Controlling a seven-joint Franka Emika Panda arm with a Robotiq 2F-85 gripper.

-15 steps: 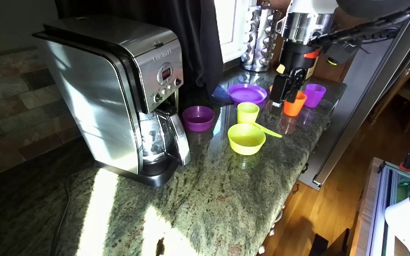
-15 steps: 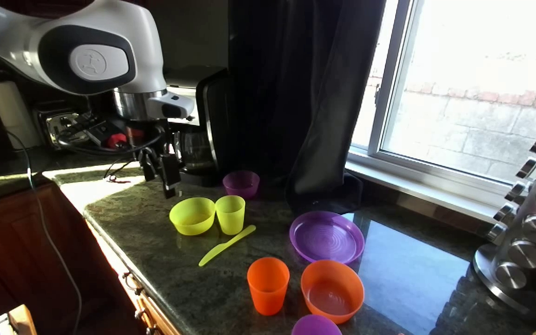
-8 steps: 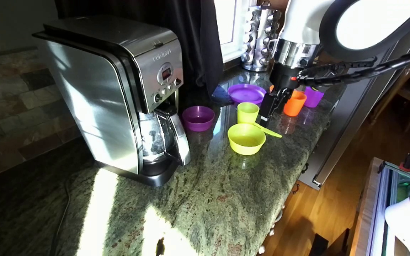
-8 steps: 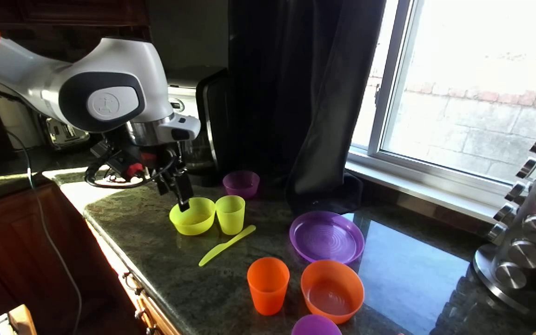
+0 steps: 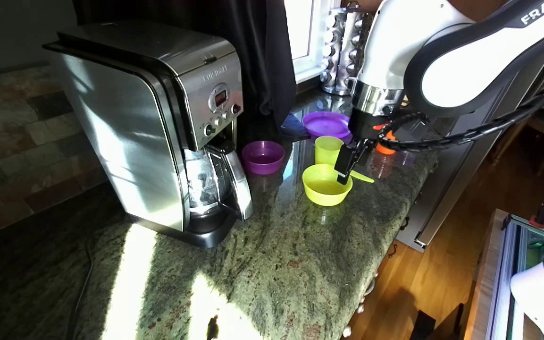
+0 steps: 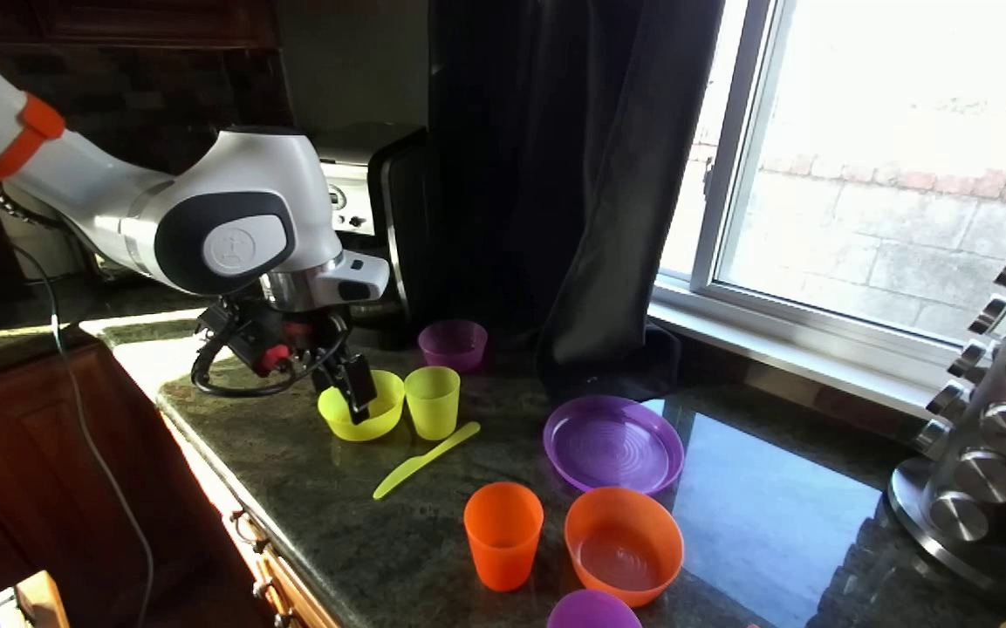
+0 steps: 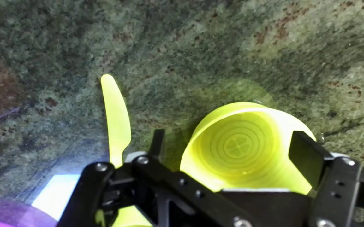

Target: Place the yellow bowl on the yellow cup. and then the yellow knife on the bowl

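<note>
Nearest of the task's things in an exterior view is the bowl, upright on the counter, and over it hangs the gripper, released, its fingers spread wide and nothing held. The wrist view shows one finger clear of the rim and the opposite one in front of it; whether that one is above, inside or touching I cannot tell. Lowered along this line, it may land on the edge and tip the bowl, so centring seems called for first. Pinching a single wall instead would probably let the bowl hang tilted. Right of the bowl and a little farther lies the knife, flat on the counter; being so thin, it could slip from the fingertips, and laid askew later it may drop in. Just beyond the bowl the cup stands upright, so close that I cannot tell whether the two touch; a sideways drag before lifting could topple it. The cup's mouth is narrower than the bowl, so an off-centre release may send the bowl sliding off. Farther right, the orange cup, partly hidden, stands well apart and looks at risk only from a wide swing.
</note>
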